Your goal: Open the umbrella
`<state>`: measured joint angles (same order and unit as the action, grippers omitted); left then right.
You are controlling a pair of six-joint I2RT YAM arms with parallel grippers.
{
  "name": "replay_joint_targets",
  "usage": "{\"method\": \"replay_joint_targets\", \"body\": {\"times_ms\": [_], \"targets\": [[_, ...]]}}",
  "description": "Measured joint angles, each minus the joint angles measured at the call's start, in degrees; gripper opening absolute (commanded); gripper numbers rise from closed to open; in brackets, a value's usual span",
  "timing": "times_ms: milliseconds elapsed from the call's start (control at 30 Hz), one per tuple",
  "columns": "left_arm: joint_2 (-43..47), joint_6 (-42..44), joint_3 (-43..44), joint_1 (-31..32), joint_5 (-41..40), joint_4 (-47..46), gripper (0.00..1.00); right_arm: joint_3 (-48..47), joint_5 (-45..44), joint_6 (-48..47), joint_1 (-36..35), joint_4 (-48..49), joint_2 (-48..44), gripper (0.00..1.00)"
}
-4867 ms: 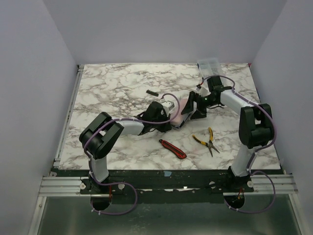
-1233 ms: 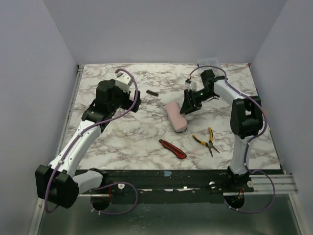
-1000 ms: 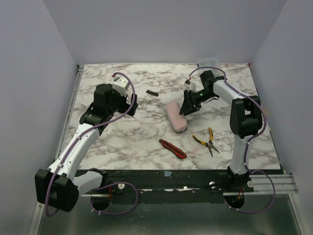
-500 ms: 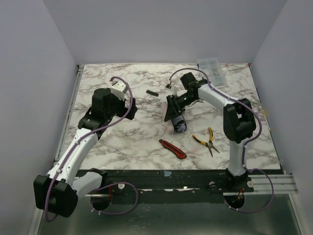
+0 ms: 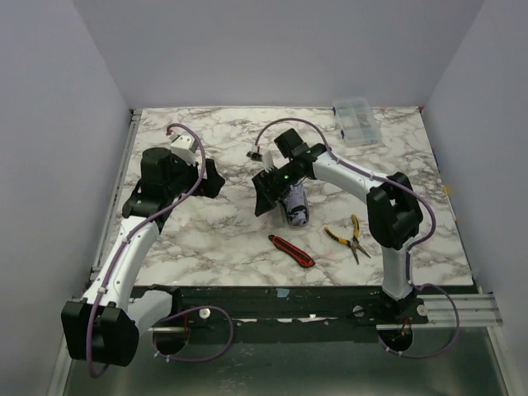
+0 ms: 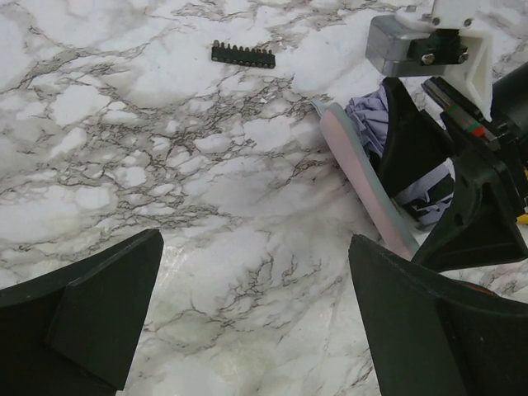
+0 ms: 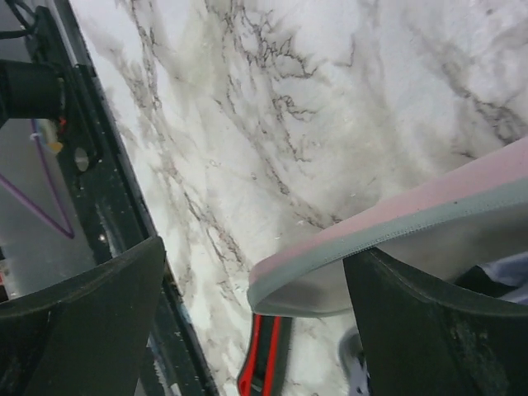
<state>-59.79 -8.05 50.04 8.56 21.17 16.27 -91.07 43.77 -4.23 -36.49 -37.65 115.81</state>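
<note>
**Top external view.** The umbrella [image 5: 296, 206] is laid on the bench [image 5: 206, 239] close to the middle, just far of a red utility knife [image 5: 291, 251]. The right gripper [image 5: 267, 196] is set against the umbrella's left side. The left gripper [image 5: 211, 178] is held over bare marble, well apart from the umbrella and to its left. Yellow-handled pliers [image 5: 351, 235] are placed to the right of the knife. A clear plastic box [image 5: 356, 111] is located at the far right edge of the bench.

**Left wrist view.** The left gripper [image 6: 256, 318] is shown with its jaws spread wide and nothing held between them. The umbrella [image 6: 363, 177] is seen at the right as a pink, grey-edged strip, with crumpled lavender fabric behind it. The black fingers [image 6: 412, 144] of the right gripper are positioned over that fabric. A black bit strip [image 6: 243, 54] is seen farther off on the marble.

**Right wrist view.** The right gripper [image 7: 256, 322] is shown with its jaws wide apart and not clamped. The pink and grey edge of the umbrella [image 7: 388, 227] is seen reaching in from the right, between the fingers. It is met by the right finger only. The knife [image 7: 264, 367] is partly visible beneath that edge.
</note>
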Motion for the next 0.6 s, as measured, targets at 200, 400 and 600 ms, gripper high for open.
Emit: {"method": "replay_joint_targets", "body": {"times_ms": [200, 400, 600], "targets": [[0.3, -0.7, -0.9, -1.8, 2.1, 0.0, 0.98, -0.5, -6.8, -4.4, 0.1, -2.0, -5.8, 0.90], [0.3, -1.5, -2.3, -1.9, 3.0, -0.3, 0.98, 3.5, -13.8, -3.5, 0.3, -0.6, -18.7, 0.80], [0.1, -1.2, -2.3, -1.7, 5.4, -0.9, 0.98, 11.0, -21.8, 2.2, 2.5, 2.5, -21.4, 0.74]]}}
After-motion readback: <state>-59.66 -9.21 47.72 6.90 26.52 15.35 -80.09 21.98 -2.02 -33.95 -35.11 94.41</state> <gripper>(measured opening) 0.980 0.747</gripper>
